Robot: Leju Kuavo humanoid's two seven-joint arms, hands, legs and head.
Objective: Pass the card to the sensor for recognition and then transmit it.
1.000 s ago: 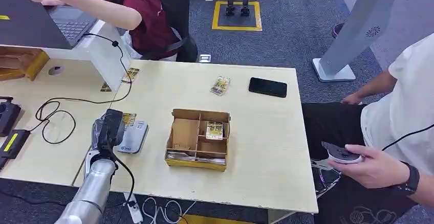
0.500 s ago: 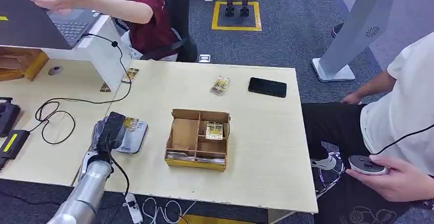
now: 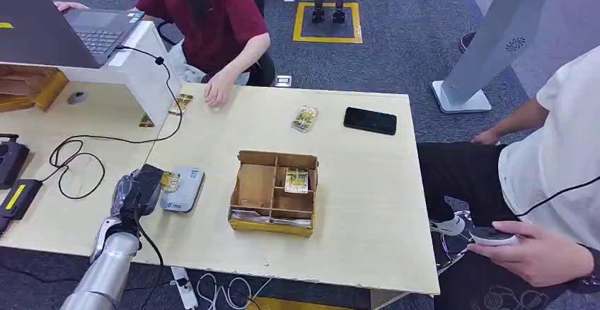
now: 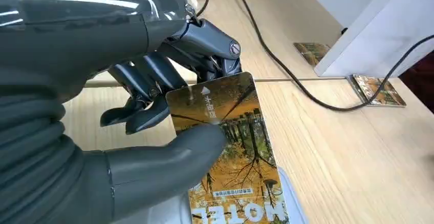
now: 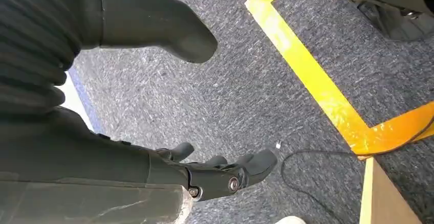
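Observation:
My left hand (image 3: pixel 136 192) pinches a yellow hotel card (image 3: pixel 168 180) between thumb and fingers; the card's free end lies over the left edge of the grey card sensor (image 3: pixel 185 190) on the table. Up close, the left wrist view shows the thumb pressed on the autumn-tree card (image 4: pixel 233 152) with my left hand (image 4: pixel 153 111) behind it and the grey sensor (image 4: pixel 294 203) just under the card's far end. My right hand (image 5: pixel 204 175) hangs over grey carpet with its fingers apart and nothing in it.
A cardboard divider box (image 3: pixel 273 191) with a card in it stands right of the sensor. Another card (image 3: pixel 304 118) and a black phone (image 3: pixel 370 120) lie farther back. A person's hand (image 3: pixel 216 95) rests on the far table edge. Cables (image 3: pixel 74 160) lie to the left. A seated person (image 3: pixel 552 182) is at the right.
My left hand has drawn back toward the table's near-left edge, carrying the card off the sensor's middle to its left edge. The person in red lowered a hand onto the table.

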